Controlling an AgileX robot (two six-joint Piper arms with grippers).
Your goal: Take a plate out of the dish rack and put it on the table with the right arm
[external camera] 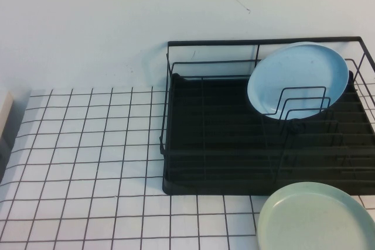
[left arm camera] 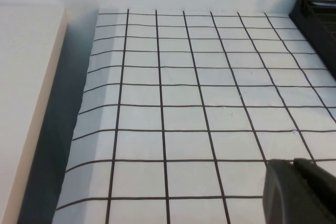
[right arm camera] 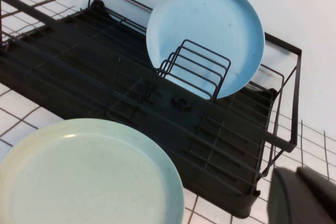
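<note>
The pale mint-green plate [external camera: 316, 218] lies flat on the gridded white table [external camera: 88, 162], just in front of the black wire dish rack [external camera: 211, 139], at its right end. It also shows in the right wrist view [right arm camera: 84, 174], in front of the rack [right arm camera: 105, 77]. My right gripper [right arm camera: 296, 170] is shut and empty, off to the side of the plate and apart from it. My left gripper [left arm camera: 292, 162] is shut and empty above bare table [left arm camera: 184, 103]. Neither arm shows in the high view.
A sky-blue plate [external camera: 296, 74] stands tilted in the rack's wire dividers at the back right and also shows in the right wrist view [right arm camera: 210, 30]. A pale beige board [left arm camera: 26, 103] borders the table's left edge. A white wall stands behind.
</note>
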